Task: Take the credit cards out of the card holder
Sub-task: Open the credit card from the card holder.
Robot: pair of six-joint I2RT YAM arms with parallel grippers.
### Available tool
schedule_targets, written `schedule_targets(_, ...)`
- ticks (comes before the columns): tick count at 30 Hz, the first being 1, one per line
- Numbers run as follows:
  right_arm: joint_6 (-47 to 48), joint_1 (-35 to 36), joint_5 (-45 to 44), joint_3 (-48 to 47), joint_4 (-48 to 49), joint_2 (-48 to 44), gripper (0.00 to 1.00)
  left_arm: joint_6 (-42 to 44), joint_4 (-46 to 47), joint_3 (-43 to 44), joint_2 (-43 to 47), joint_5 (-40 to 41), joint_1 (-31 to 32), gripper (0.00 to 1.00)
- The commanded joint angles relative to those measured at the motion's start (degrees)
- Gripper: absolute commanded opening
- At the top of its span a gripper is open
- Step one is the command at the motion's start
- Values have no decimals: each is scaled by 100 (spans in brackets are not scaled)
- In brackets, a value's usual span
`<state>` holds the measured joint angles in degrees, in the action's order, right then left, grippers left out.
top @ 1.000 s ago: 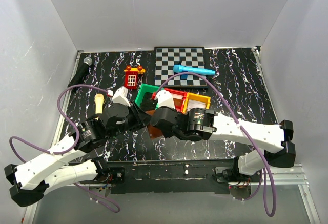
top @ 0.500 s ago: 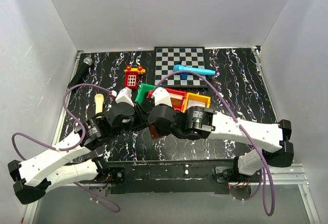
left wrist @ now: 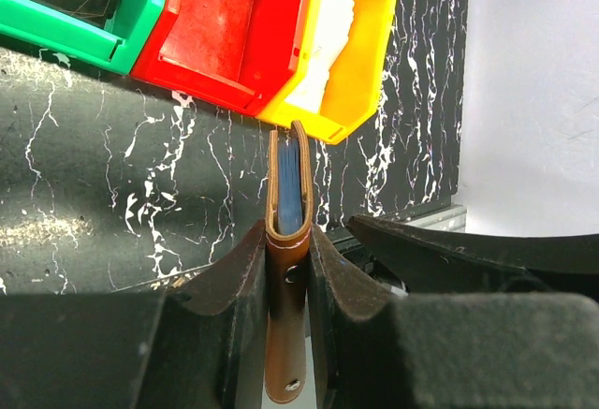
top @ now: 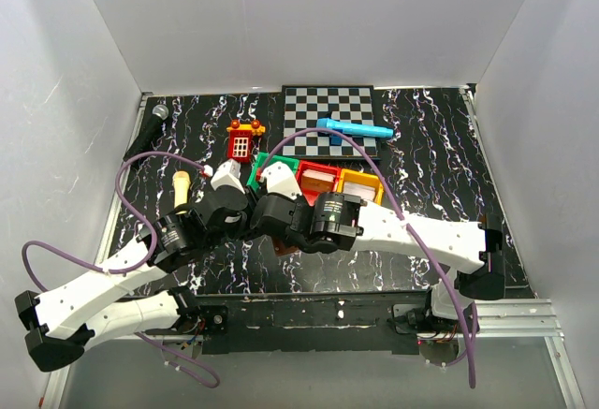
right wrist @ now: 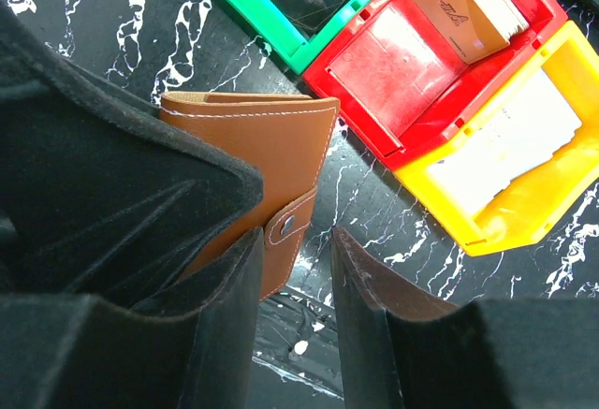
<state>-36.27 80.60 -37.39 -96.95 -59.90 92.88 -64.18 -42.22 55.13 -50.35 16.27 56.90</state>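
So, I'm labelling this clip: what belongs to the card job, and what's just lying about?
Job: brown leather bifold card holder, left gripper, right gripper, tan flat card.
Lying about: checkered board, turquoise plastic stick, black microphone, red toy telephone.

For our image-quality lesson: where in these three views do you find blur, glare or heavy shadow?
Top external view: even light, sharp across the table. Left wrist view: the left end effector is dark and soft near the lens, the card holder crisp. Right wrist view: glare whitens the floor of the red bin; the right end effector is nearly black.
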Motion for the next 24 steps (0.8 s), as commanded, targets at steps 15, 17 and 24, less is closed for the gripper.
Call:
schedule_targets(15,-161,-35,-182,-158,-374,239,19,-121,337,226,192,-168,5,0)
schedule_targets(17,-170,-35,-155,-105,-338,213,16,-112,346,200,201,-168,5,0)
schedule_targets(24,-170,-44,-85,-26,-321,99,3,-77,355,173,210,-168,5,0)
